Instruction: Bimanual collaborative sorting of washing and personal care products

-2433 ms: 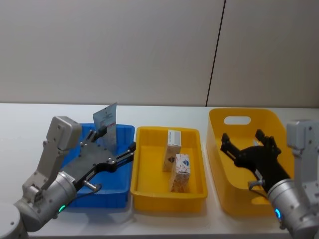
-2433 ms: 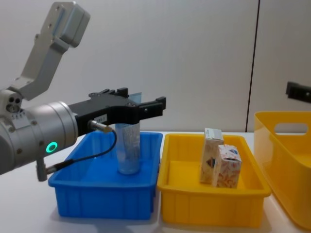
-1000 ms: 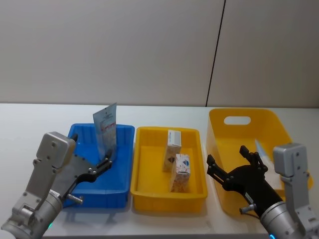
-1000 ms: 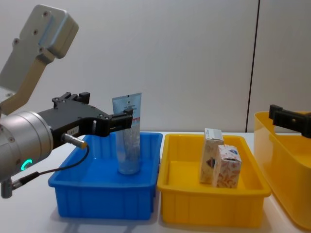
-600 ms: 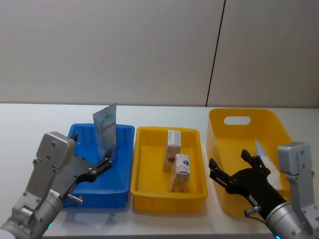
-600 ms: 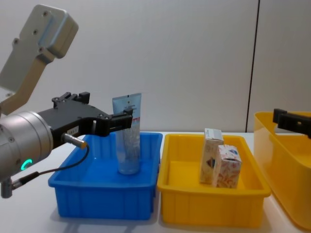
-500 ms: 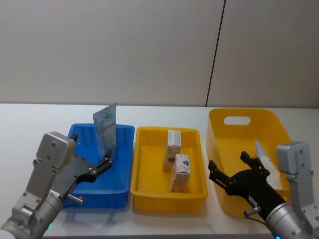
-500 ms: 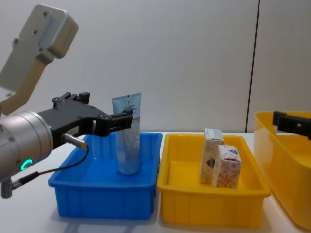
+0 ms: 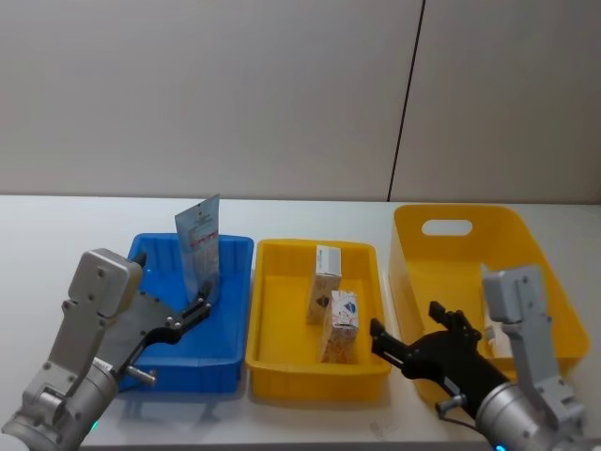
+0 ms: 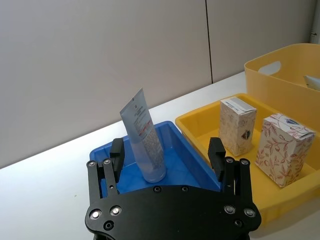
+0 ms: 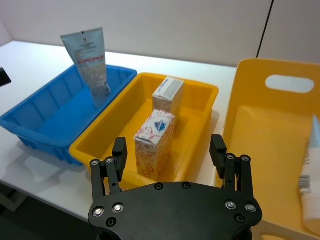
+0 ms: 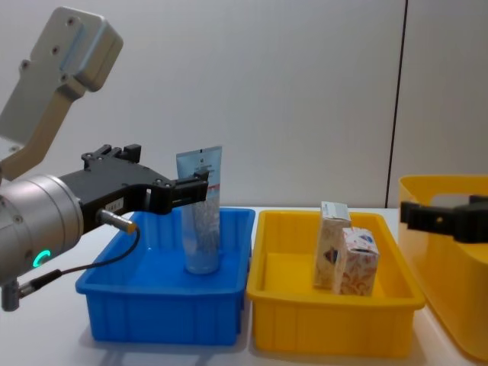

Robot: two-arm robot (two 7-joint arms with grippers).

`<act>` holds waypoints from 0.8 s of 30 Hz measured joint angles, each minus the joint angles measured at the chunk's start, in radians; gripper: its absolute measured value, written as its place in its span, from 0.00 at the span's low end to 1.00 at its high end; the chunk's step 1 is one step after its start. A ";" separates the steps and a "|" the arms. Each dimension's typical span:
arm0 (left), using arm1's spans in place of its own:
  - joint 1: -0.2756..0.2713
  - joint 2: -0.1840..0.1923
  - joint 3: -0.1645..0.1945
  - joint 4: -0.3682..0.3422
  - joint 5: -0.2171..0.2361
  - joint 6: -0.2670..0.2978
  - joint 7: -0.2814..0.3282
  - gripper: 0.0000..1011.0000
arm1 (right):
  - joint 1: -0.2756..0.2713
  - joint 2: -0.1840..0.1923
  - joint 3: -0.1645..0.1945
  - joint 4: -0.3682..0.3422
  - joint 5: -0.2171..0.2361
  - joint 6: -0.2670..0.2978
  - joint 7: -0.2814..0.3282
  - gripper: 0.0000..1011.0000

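The nearer patterned box in the middle yellow tray (image 11: 252, 64) seems next: the right gripper (image 11: 168, 145), spread and empty, must reach in, while the left gripper (image 10: 166, 148) hangs likewise spread.

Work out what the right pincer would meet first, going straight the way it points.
Probably the nearer patterned box in the middle yellow tray; the open right pincer aims at it, though depth is unclear.

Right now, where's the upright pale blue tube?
In the head view the tube stands on the robot's left, in the blue tray near its right wall, just beyond the left tool, beside the middle yellow tray.
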 joint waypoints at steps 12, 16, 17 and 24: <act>0.000 0.000 0.000 0.000 0.000 0.000 0.000 0.99 | 0.050 -0.041 -0.043 0.047 -0.037 0.075 -0.034 0.99; 0.000 0.000 0.000 0.000 0.000 0.000 0.000 0.99 | 0.070 -0.066 -0.059 0.074 -0.058 0.094 -0.060 0.99; 0.000 0.000 0.000 0.000 0.000 0.000 0.000 0.99 | 0.076 -0.074 -0.064 0.083 -0.064 0.098 -0.067 0.99; 0.000 0.000 0.000 0.000 0.000 0.000 0.000 0.99 | 0.104 -0.111 -0.083 0.127 -0.087 0.112 -0.096 0.99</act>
